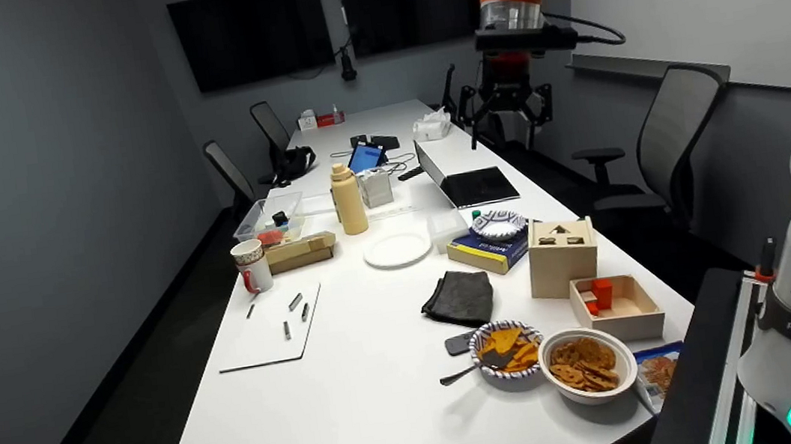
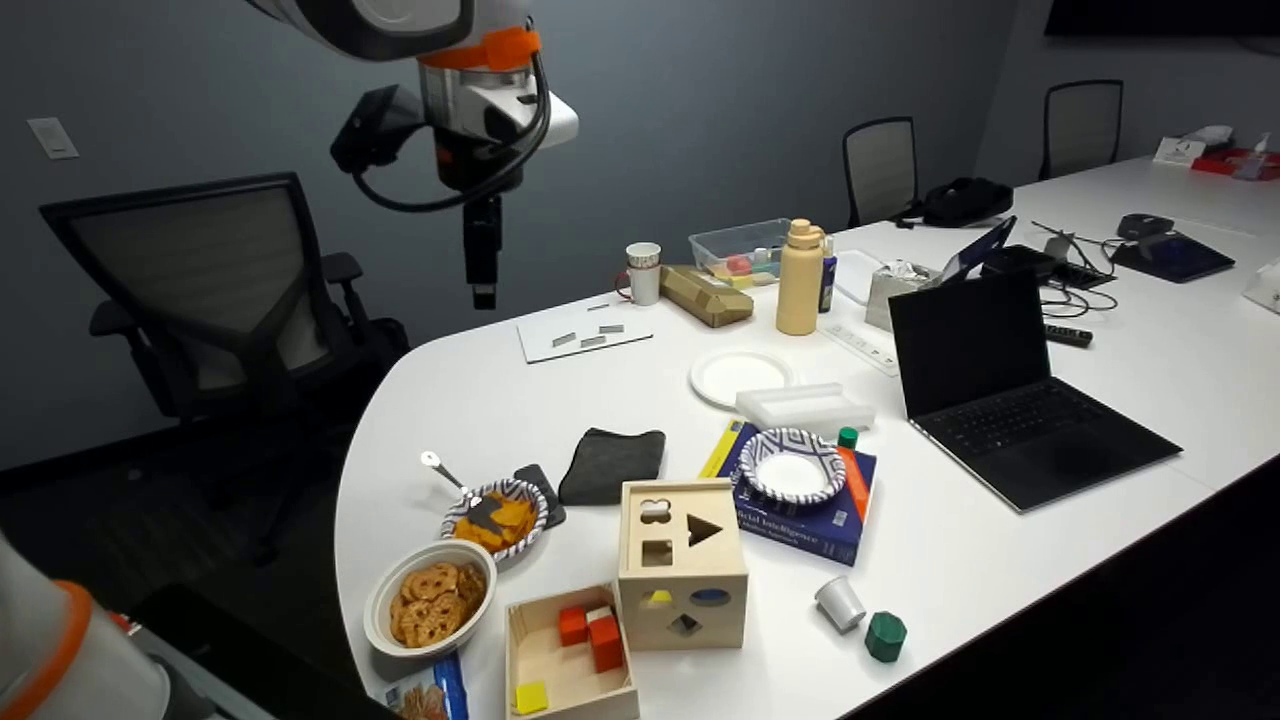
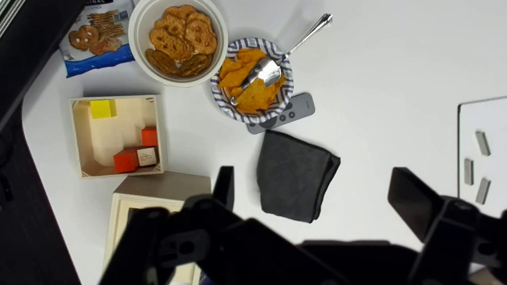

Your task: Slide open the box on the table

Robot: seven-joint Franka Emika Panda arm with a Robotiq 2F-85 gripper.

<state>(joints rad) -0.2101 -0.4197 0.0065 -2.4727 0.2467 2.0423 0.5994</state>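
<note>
The box (image 1: 560, 270) is a pale wooden cube with shaped holes in its top. It stands upright on the white table (image 1: 343, 409), near the edge by the robot base. In an exterior view the box (image 2: 684, 574) also shows holes in one side, and its top is in place. In the wrist view the box (image 3: 166, 186) is at the lower left, partly hidden behind a finger. My gripper (image 1: 502, 139) is open and empty, high above the table and apart from the box. In the wrist view the gripper's fingers (image 3: 313, 186) are wide apart, above a dark cloth.
A wooden tray (image 2: 530, 650) with red and yellow blocks touches or nearly touches the box. A blue book (image 2: 800, 530) bearing a patterned bowl is beside it. A cloth (image 3: 295, 176), chip bowl (image 3: 253, 91), pretzel bowl (image 3: 178, 79) and laptop (image 2: 1040, 420) also lie on the table.
</note>
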